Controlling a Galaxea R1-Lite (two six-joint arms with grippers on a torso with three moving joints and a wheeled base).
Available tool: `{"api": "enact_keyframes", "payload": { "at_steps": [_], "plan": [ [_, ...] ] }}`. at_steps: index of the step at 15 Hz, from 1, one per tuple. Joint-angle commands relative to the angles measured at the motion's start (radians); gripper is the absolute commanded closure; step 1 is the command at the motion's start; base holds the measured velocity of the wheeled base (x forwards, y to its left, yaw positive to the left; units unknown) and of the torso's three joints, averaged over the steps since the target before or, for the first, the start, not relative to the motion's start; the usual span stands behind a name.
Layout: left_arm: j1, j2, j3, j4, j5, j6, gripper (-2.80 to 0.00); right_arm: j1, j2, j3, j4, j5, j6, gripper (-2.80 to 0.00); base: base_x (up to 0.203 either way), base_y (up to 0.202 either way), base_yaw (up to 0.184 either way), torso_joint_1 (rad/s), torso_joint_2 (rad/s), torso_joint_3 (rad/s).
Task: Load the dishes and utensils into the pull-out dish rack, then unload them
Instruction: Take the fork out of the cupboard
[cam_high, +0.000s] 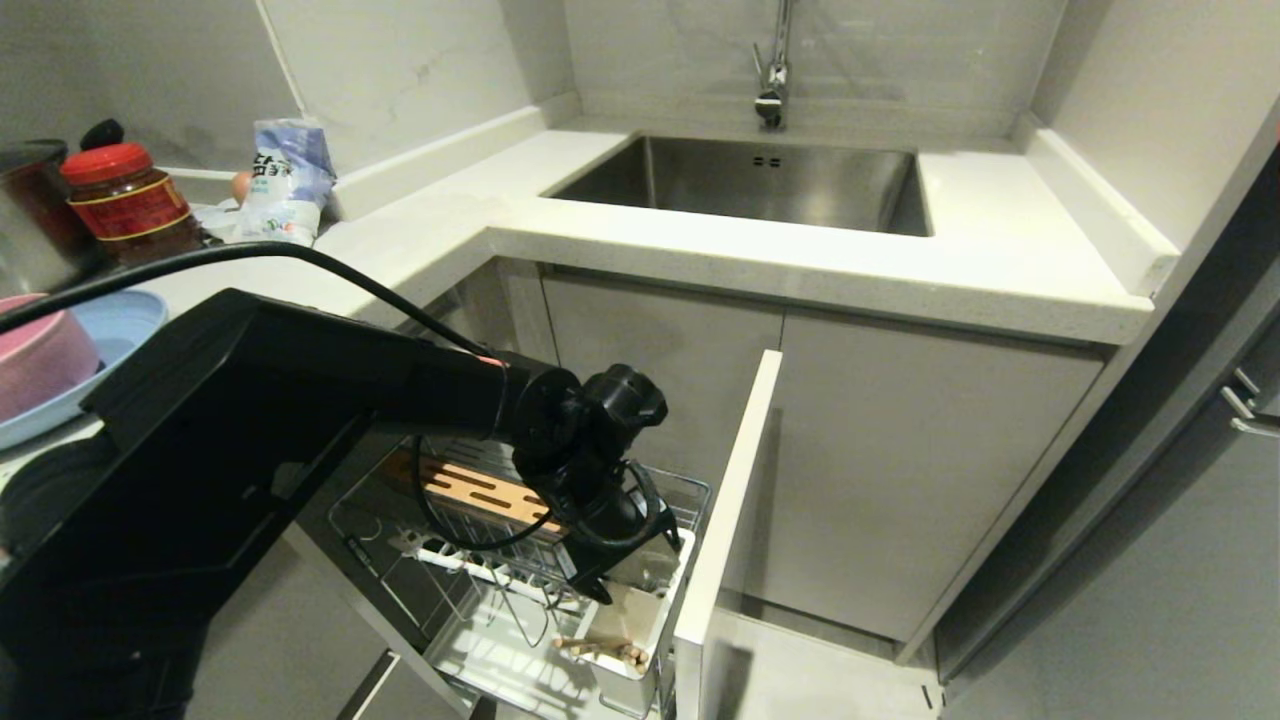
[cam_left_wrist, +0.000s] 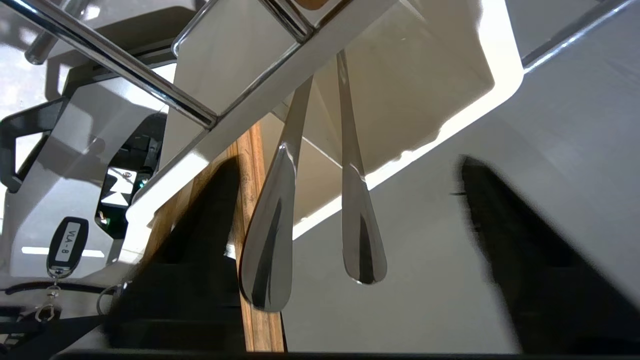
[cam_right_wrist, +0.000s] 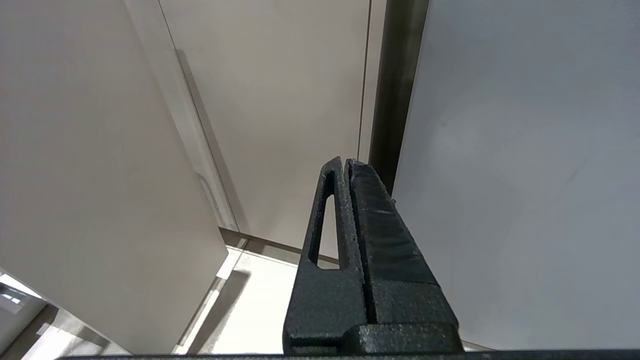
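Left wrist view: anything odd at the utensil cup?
Nothing spilled or damaged. The chopsticks and fork lean out over the utensil cup rim rather than standing upright, between the open fingers of the left gripper.

Glossy chrome wire rack (cam_high: 690, 490), mirror-polished metal handles (cam_left_wrist: 265, 250) (two), matt white plastic cup (cam_high: 640, 625)

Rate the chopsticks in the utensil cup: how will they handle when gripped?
Likely stiff and light: slim plain wood chopsticks. Several loose sticks, so one may slip free. The shiny metal handle leaning alongside could snag.
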Motion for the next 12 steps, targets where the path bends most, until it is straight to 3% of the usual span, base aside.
{"api": "enact_keyframes", "payload": {
  "at_steps": [1,12],
  "plan": [
    [0.000,0.010,-0.003,0.005,0.000,-0.006,0.00,0.000,-0.001,0.026,-0.001,0.000,0.000,0.00,0.000,0.000,0.000,0.000,0.00,0.000],
    [-0.001,0.013,-0.005,0.007,0.008,-0.006,0.00,0.000,-0.001,0.026,-0.001,0.000,0.000,0.00,0.000,0.000,0.000,0.000,0.00,0.000]
  ]
}}
